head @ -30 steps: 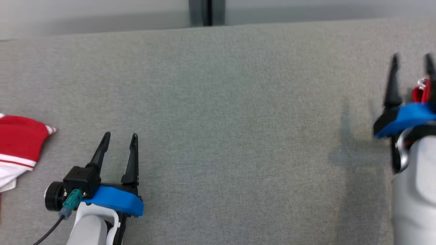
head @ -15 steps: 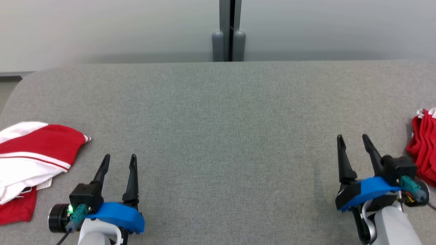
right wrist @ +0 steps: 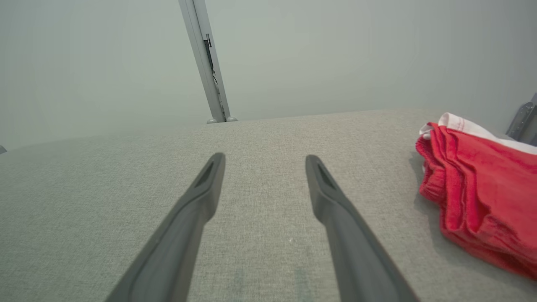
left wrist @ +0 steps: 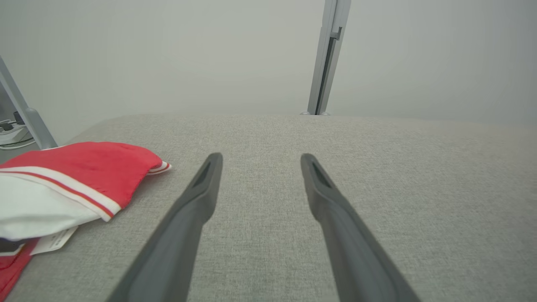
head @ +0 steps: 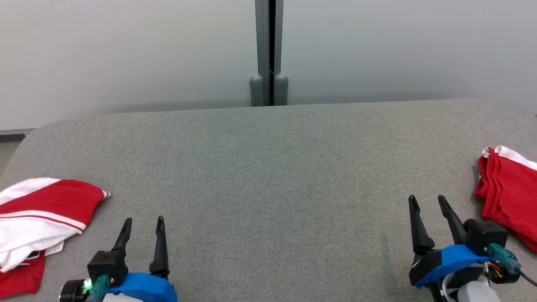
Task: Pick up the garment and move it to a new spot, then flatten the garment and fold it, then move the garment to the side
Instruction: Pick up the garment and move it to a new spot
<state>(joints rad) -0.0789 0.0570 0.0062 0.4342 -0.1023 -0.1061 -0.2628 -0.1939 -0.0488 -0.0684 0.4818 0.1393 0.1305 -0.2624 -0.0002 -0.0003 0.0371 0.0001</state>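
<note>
A folded red garment (head: 507, 188) with a white edge lies at the table's right side, to the right of my right gripper (head: 426, 202); the right wrist view has the garment (right wrist: 478, 197) at its right. A crumpled red and white garment (head: 42, 214) lies at the left edge, left of my left gripper (head: 144, 222), and the left wrist view shows that garment (left wrist: 71, 184) too. Both grippers hover low over bare grey cloth, open and empty. In their own wrist views, the left gripper (left wrist: 258, 158) and right gripper (right wrist: 264, 160) show spread fingers.
The grey fabric table (head: 268, 167) has a rounded far left corner. A pale wall with a grey vertical post (head: 268, 50) stands behind the far edge. A white label (left wrist: 52, 241) pokes out from under the left garment.
The head camera has tilted up and shifted, so the wall and both garments show more. My right gripper has drawn back from the red garment to the lower left, empty.
</note>
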